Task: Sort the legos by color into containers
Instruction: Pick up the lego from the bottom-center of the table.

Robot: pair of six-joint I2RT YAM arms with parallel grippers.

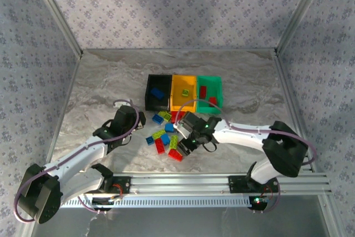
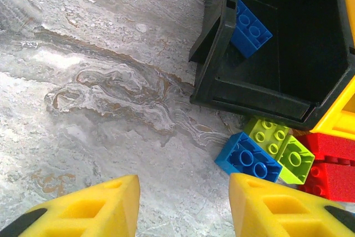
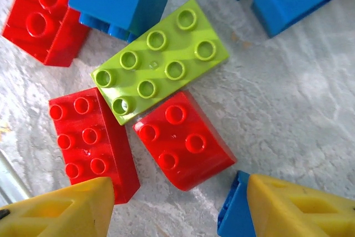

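Both left claw (image 2: 183,192) and right claw (image 3: 180,187) gape empty above marbled grey tabletop (image 1: 100,81), floral-papered walls (image 1: 166,4) around

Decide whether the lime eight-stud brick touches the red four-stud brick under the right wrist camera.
Touching. The right wrist view shows the lime eight-stud brick lying edge to edge against the red four-stud brick, with no gap visible between them.
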